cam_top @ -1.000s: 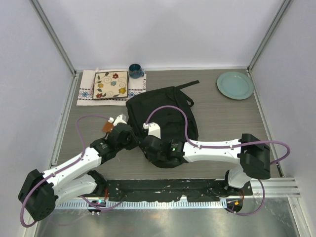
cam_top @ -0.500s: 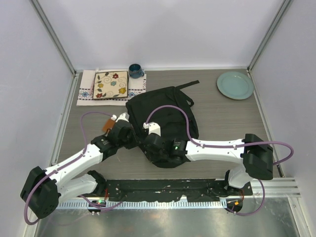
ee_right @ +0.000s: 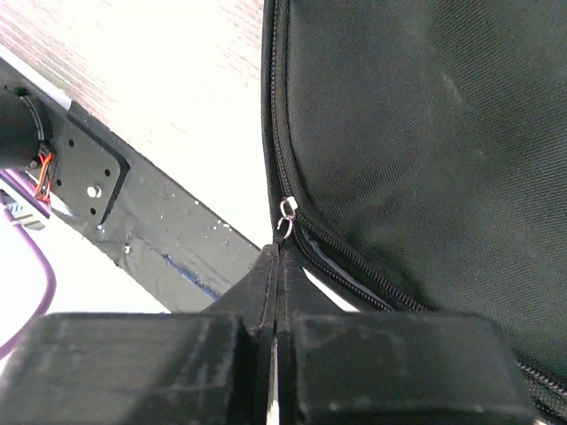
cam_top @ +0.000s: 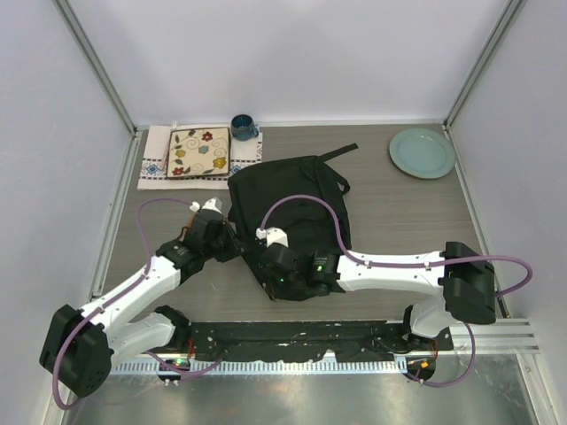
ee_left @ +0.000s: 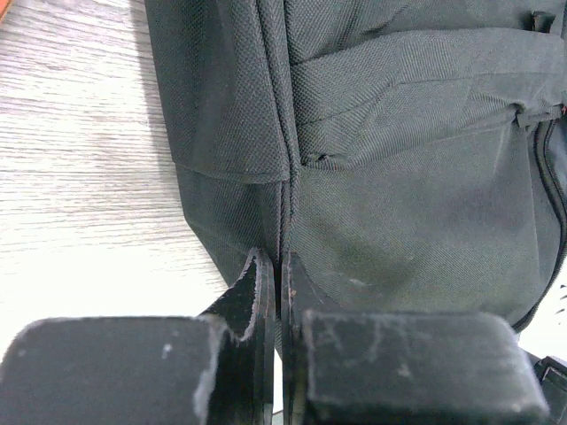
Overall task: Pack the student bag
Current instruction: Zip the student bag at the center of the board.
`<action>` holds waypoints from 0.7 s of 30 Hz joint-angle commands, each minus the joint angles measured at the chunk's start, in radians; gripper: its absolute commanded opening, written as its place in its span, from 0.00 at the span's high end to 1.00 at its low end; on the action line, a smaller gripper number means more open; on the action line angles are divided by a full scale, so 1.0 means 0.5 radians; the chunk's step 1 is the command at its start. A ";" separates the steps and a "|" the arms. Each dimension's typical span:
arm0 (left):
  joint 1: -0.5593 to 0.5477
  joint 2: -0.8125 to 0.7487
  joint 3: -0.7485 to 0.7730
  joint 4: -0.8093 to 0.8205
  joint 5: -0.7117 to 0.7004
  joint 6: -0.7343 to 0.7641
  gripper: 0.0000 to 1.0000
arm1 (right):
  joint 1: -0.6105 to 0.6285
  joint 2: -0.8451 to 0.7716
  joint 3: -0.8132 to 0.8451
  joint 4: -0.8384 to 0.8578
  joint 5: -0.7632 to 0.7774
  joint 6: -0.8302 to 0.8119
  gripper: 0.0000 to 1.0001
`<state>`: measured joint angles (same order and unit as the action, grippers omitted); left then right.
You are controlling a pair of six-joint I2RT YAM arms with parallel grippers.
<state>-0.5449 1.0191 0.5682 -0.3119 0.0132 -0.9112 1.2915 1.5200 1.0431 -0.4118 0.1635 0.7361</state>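
Your student bag point(cam_top: 297, 199) lies mid-table, long axis near edge to far edge, straps point(cam_top: 339, 152) farthest, its near end hidden beneath your left gripper point(ee_left: 271, 274), pinching a side seam point(ee_left: 288, 177), and right gripper point(ee_right: 276, 257), seemingly closed on the zip pull point(ee_right: 285, 212).

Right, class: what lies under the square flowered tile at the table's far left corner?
A white cloth with a patterned border lies under the flowered tile, showing at its left, front and right. The cloth's middle is covered, so anything else beneath is hidden.
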 commanded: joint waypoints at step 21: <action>0.350 -0.374 -0.102 0.010 0.348 -0.018 0.25 | 0.019 -0.128 -0.160 0.130 -0.081 0.065 1.00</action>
<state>-0.3763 0.9451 0.5644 -0.3241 0.1226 -0.8677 1.2938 1.4815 0.9813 -0.3969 0.1356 0.7521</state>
